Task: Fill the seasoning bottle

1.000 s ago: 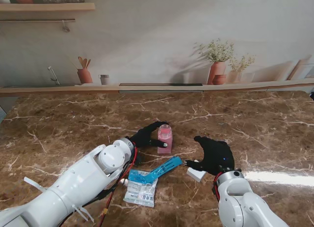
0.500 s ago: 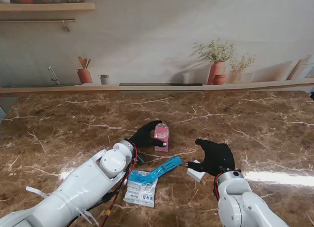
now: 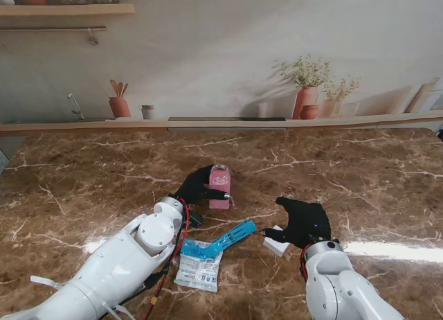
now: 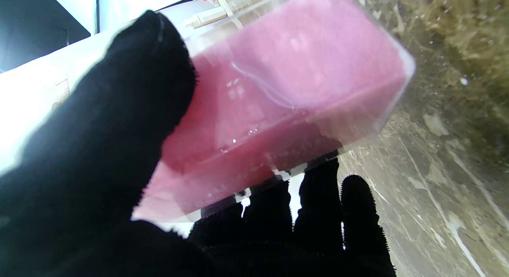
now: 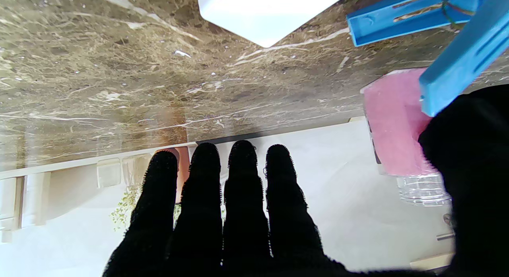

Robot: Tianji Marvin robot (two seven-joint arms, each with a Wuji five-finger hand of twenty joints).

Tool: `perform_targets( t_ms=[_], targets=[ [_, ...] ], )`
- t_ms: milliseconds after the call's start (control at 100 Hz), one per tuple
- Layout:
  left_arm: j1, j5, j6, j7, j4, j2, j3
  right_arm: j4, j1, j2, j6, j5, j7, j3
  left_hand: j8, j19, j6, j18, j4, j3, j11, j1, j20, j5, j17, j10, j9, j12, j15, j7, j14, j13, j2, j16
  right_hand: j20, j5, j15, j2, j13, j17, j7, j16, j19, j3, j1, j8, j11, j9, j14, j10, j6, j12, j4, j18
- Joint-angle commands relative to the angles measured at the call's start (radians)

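A clear seasoning bottle [image 3: 220,187] holding pink powder is held upright just above the marble table, its round mouth uncapped. My left hand [image 3: 193,187] is wrapped round it from its left side; the left wrist view shows the bottle [image 4: 286,98] pressed between thumb and fingers [image 4: 318,213]. My right hand [image 3: 302,221] hovers open to the bottle's right, fingers [image 5: 222,197] straight and together, holding nothing. A white cap-like block [image 3: 277,244] lies just under that hand, also seen in the right wrist view as a white block [image 5: 266,12].
A blue clip [image 3: 232,237] lies on a seasoning packet [image 3: 199,264] near me, between the arms. The clip [image 5: 441,26] and the pink bottle [image 5: 395,137] show in the right wrist view. A ledge with pots runs along the table's far edge.
My left hand has carried the bottle a little leftward and farther from me, and set it more upright. The right hand has barely moved.
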Motion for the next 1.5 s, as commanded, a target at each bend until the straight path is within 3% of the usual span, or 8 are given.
perform_targets(
  t_ms=[0, 230, 390, 590, 740, 850, 1210, 1490],
  targets=[
    [-0.004, 0.003, 0.001, 0.001, -0.005, 0.0, -0.003, 0.009, -0.004, 0.0, 0.006, 0.003, 0.017, -0.003, 0.094, 0.071, -0.196, -0.018, 0.03, 0.178, 0.17, 0.125, -0.047, 0.129, -0.006, -0.046, 0.147, 0.156, 0.044, 0.518, 0.015, 0.033, 0.149, 0.061, -0.022, 0.012, 0.004, -0.011, 0.006, 0.0, 0.008, -0.004, 0.014, -0.01, 0.029, -0.012, 0.003, 0.006, -0.024, -0.013, -0.021, 0.012, 0.042, -0.009],
    [-0.019, -0.002, 0.013, -0.042, 0.019, 0.006, 0.0, 0.014, 0.001, 0.0, 0.006, 0.006, 0.018, -0.008, -0.585, 0.052, -0.015, -0.045, 0.038, 0.212, 0.209, 0.153, -0.144, 0.193, -0.004, -0.011, 0.087, 0.292, 0.064, 0.09, 0.047, -0.001, 0.192, 0.152, -0.026, 0.017, 0.001, -0.008, 0.002, -0.003, 0.006, -0.007, 0.012, -0.016, 0.041, -0.017, -0.001, 0.006, -0.023, -0.012, -0.04, 0.009, 0.043, -0.01],
    [-0.029, -0.001, 0.018, -0.074, 0.038, 0.011, 0.009, 0.018, 0.004, 0.0, 0.006, 0.008, 0.018, -0.012, -0.736, -0.121, 0.002, -0.066, 0.018, 0.164, 0.26, 0.225, -0.169, 0.382, -0.003, 0.015, -0.019, 0.482, 0.078, 0.196, 0.067, -0.102, 0.291, 0.221, -0.028, 0.023, 0.002, -0.005, 0.001, -0.003, 0.007, -0.008, 0.013, -0.021, 0.049, -0.02, -0.001, 0.006, -0.022, -0.012, -0.051, 0.008, 0.043, -0.008],
    [-0.041, 0.022, 0.026, -0.08, 0.064, 0.012, 0.021, 0.019, 0.004, 0.0, 0.006, 0.01, 0.02, -0.014, -0.409, -0.227, -0.115, -0.058, 0.01, 0.082, 0.267, 0.255, -0.066, 0.355, -0.016, 0.005, -0.097, 0.488, 0.085, 0.327, 0.063, -0.174, 0.369, 0.21, -0.028, 0.024, 0.004, -0.002, 0.003, -0.001, 0.007, -0.007, 0.017, -0.025, 0.053, -0.022, -0.001, 0.006, -0.022, -0.011, -0.053, 0.007, 0.044, -0.008],
    [-0.046, 0.057, 0.024, -0.055, 0.086, 0.008, 0.03, 0.019, 0.003, 0.0, 0.008, 0.012, 0.019, -0.015, -0.079, -0.017, -0.168, 0.025, 0.009, 0.068, 0.124, 0.304, -0.009, 0.285, -0.015, 0.038, 0.053, -0.117, 0.053, 0.424, 0.099, 0.02, 0.458, 0.042, -0.028, 0.024, 0.005, -0.001, 0.004, -0.001, 0.007, -0.008, 0.018, -0.027, 0.055, -0.023, 0.0, 0.009, -0.023, -0.012, -0.052, 0.007, 0.045, -0.008],
    [-0.045, 0.063, 0.01, -0.033, 0.099, 0.003, 0.026, 0.016, 0.002, 0.0, 0.008, 0.011, 0.022, -0.014, -0.024, 0.117, -0.172, 0.066, -0.003, 0.125, 0.188, 0.302, -0.042, 0.286, 0.0, 0.028, 0.169, -0.166, 0.11, 0.451, 0.129, 0.141, 0.433, 0.063, -0.029, 0.025, 0.005, 0.001, 0.007, 0.0, 0.008, -0.007, 0.019, -0.028, 0.057, -0.024, 0.0, 0.009, -0.023, -0.013, -0.054, 0.007, 0.045, -0.009],
    [-0.043, 0.11, -0.014, -0.019, 0.112, 0.015, 0.016, 0.015, 0.006, 0.004, 0.011, -0.002, 0.04, -0.021, -0.361, 0.145, -0.057, 0.072, 0.012, 0.212, 0.337, 0.367, -0.132, 0.383, -0.014, -0.008, 0.147, 0.152, 0.026, 0.273, 0.12, 0.145, 0.335, 0.379, -0.017, 0.042, 0.038, -0.024, 0.07, 0.031, 0.017, 0.01, 0.046, -0.031, 0.08, -0.023, 0.021, 0.052, -0.019, -0.016, -0.059, 0.018, 0.045, -0.008],
    [-0.037, 0.094, -0.043, -0.046, 0.119, 0.02, 0.016, 0.02, 0.03, 0.023, 0.06, -0.112, 0.17, -0.054, -0.615, 0.028, -0.113, 0.086, 0.011, 0.242, 0.181, 0.132, -0.174, 0.335, -0.021, -0.005, 0.074, 0.248, 0.074, 0.349, 0.079, 0.011, 0.207, 0.127, 0.075, 0.006, 0.112, -0.068, 0.15, 0.081, 0.056, 0.137, 0.15, -0.013, 0.039, 0.019, 0.103, 0.052, 0.011, -0.008, 0.033, 0.167, 0.035, 0.024]
  ],
)
